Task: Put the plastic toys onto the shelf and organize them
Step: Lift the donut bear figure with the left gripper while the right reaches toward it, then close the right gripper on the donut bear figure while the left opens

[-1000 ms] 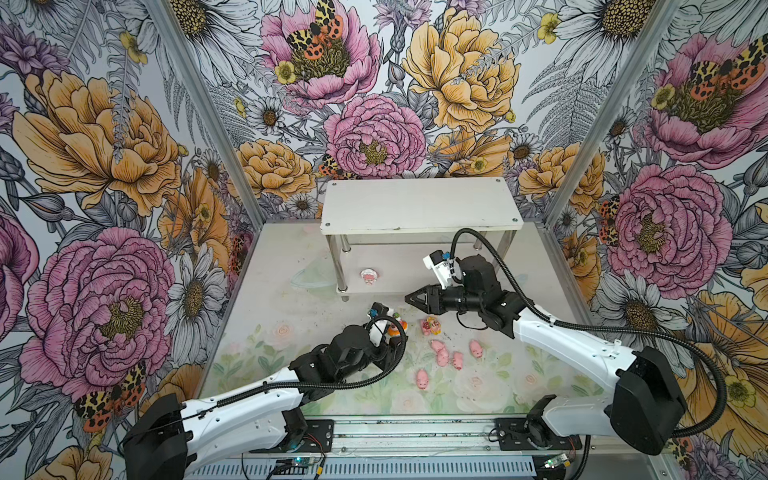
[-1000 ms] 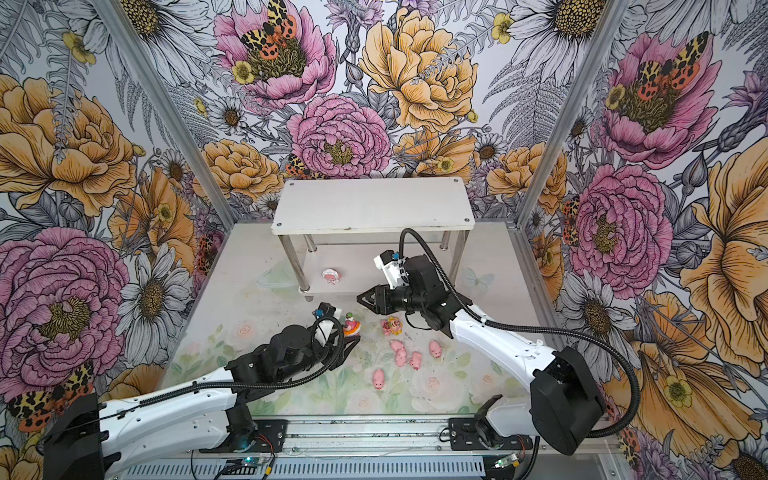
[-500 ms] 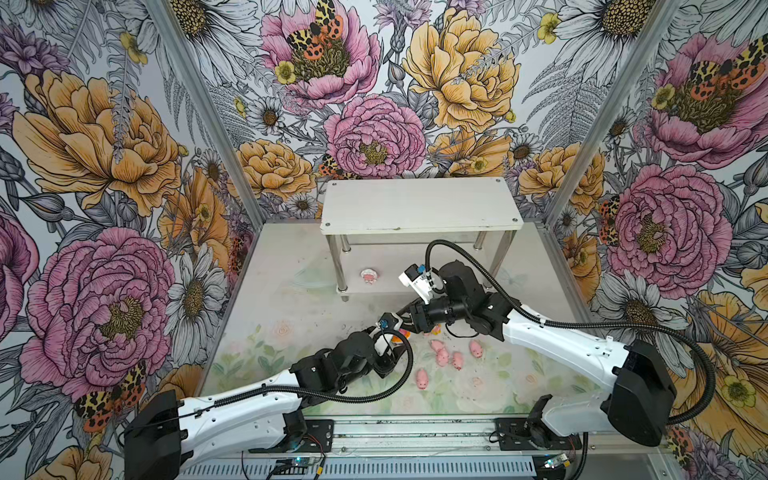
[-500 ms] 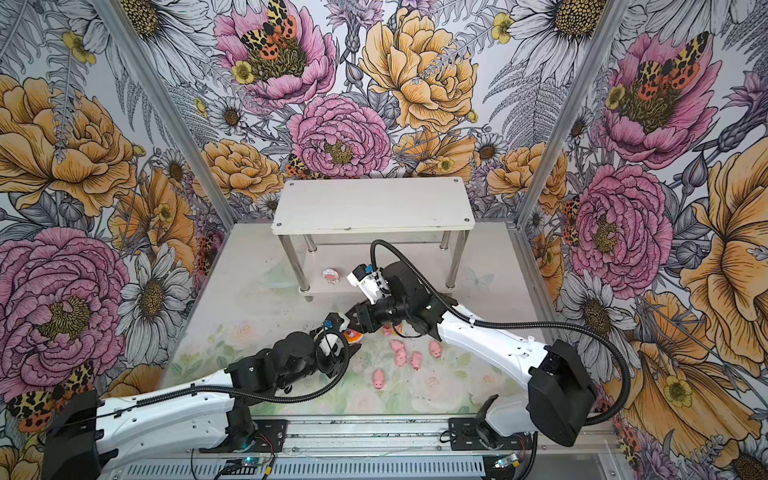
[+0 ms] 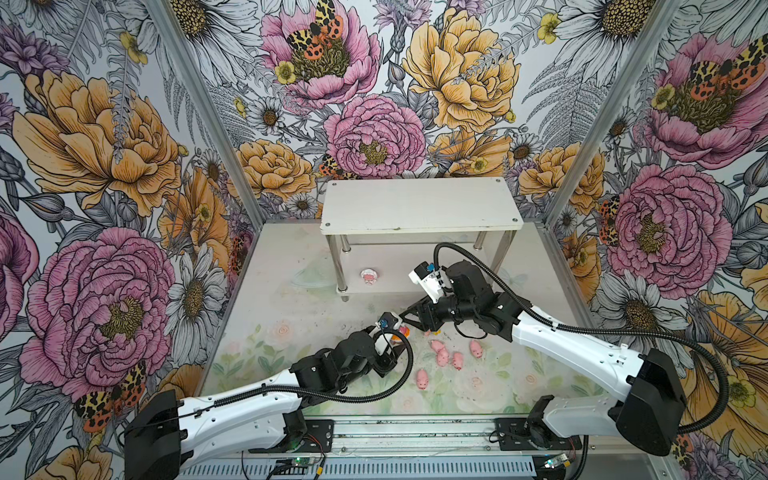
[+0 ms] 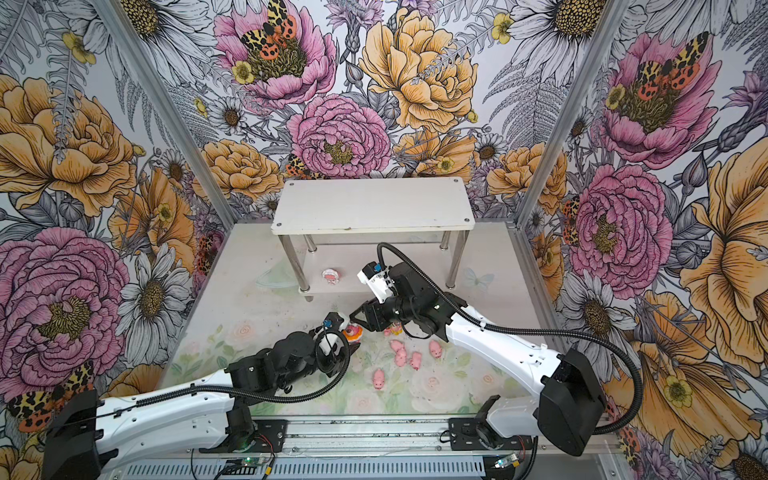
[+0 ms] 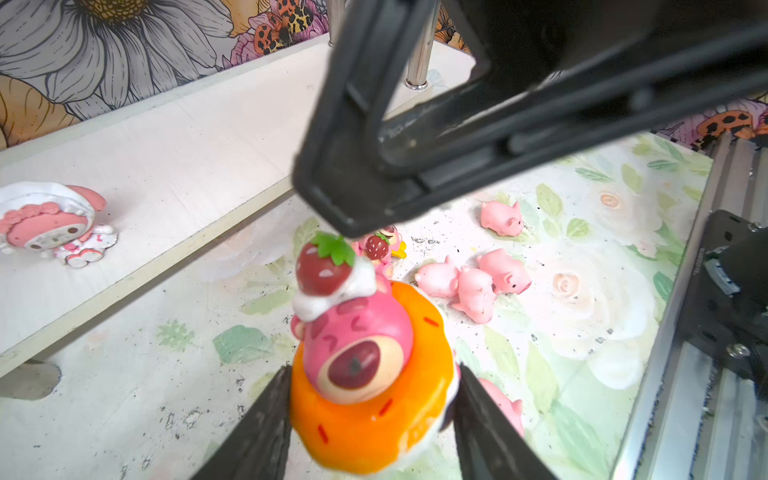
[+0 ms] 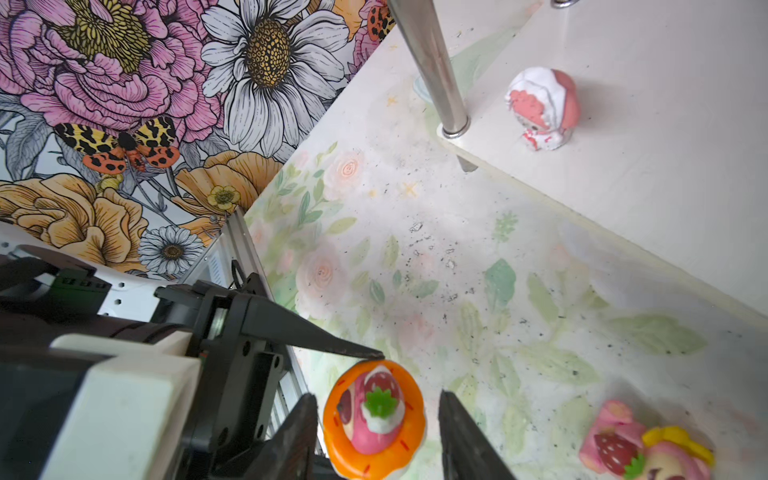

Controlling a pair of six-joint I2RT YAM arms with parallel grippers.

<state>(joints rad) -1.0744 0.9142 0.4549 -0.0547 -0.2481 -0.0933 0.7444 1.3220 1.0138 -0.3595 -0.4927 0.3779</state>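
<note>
Nearest, in the lower middle of both top views, five pigs (image 5: 442, 357) lie loose on the printed mat (image 5: 498, 386); one sits apart toward the bottom edge, four bunch just above it, and neither arm touches any of them. Up and left of that bunch, the left gripper (image 7: 374, 370) is clenched on the orange-rimmed toy (image 7: 365, 399); a finger presses each side of the rim, the bear's face tips toward the wrist camera, and the toy seems held clear of the mat, presumably so the other arm can get at it. The right gripper (image 8: 376, 397) reaches in from the right of the frame to the same spot; its jaws stand part open just above and short of that toy, not yet around it. I read this as a hand-over, since the right arm lies closer to the shelf (image 5: 419, 203). The yellow-rimmed toy (image 8: 648, 453) lies on the mat just under the right gripper's body, half hidden in both top views. Farther up, at mid-frame, the white-rimmed toy (image 5: 368, 275) already stands on the lower tier (image 7: 166, 166), close to the front left leg and well apart from both grippers; the top board (image 6: 374, 203) above it carries nothing visible.
</note>
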